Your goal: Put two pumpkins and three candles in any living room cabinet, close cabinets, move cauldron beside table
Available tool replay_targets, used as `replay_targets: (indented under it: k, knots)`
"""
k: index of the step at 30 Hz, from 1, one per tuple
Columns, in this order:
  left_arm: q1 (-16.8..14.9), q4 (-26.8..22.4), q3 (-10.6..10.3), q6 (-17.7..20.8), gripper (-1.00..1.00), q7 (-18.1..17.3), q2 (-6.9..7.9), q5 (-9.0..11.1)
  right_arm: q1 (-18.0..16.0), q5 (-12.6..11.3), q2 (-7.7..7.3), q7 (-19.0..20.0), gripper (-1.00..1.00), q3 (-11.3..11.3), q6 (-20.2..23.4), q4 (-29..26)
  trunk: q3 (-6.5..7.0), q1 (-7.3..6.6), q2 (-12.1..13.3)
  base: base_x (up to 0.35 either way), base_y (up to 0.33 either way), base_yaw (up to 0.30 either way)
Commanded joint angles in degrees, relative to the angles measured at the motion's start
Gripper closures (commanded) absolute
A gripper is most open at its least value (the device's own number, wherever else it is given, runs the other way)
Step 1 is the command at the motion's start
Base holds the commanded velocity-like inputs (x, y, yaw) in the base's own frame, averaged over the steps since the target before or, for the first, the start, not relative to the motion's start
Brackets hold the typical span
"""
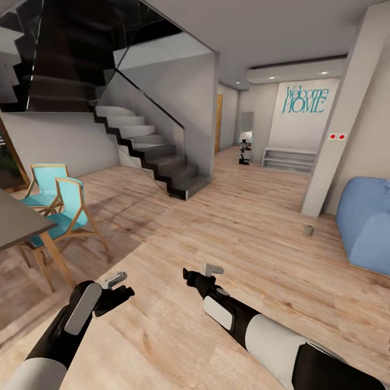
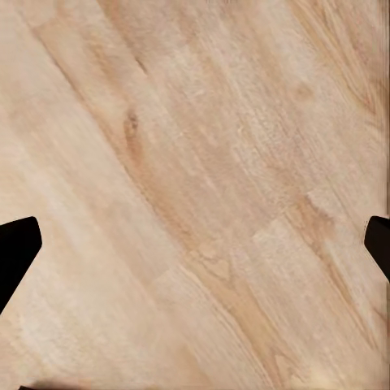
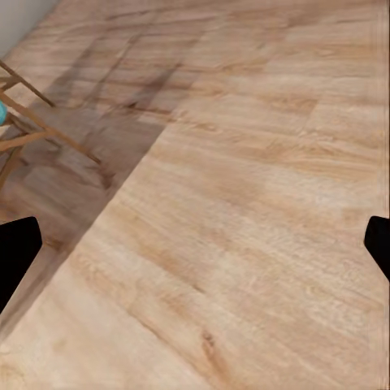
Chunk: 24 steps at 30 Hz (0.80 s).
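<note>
Both arms low over wood floor (image 1: 227,227), left gripper (image 1: 115,280) and right gripper (image 1: 212,269) jaws spread wide, empty; one candle (image 1: 308,231) stands near blue sofa (image 1: 365,222)

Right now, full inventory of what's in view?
candle: 1, beige-grey, on the floor near the pillar
chairs: 2, teal seats on wood frames, beside the dining table
dining table: 1, dark top, only a corner seen
staircase: 1, grey steps, glass rail
sofa: 1, blue, far right
Welcome HOME sign: 1, teal, on the far wall
bench shelf: 1, white, under the sign
floor: light wood
left gripper: jaws open, empty
right gripper: jaws open, empty
</note>
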Motion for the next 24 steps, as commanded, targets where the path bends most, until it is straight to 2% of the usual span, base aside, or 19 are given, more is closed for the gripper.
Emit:
replay_targets:
  k: [1,8,24]
  knots:
    - [-0.02,-0.08,-0.13,0.03,-1.00,0.59,0.06,0.59,-0.09,-0.51,0.00,-0.29,-1.00,0.49,-0.33,0.40,-0.06,0.03,-0.03,0.335,0.000,-0.269]
    - [-0.02,-0.09,-0.14,0.03,-1.00,0.59,0.06,0.57,-0.09,-0.42,0.00,-0.23,-1.00,0.57,-0.33,2.37,-0.06,0.03,-0.03,0.335,0.000,-0.269]
    - [-0.02,-0.10,-0.06,0.03,-1.00,0.59,0.10,0.57,-0.09,-0.03,0.00,-0.29,-1.00,0.58,-0.42,2.56,-0.06,0.03,-0.03,0.335,0.000,-0.269]
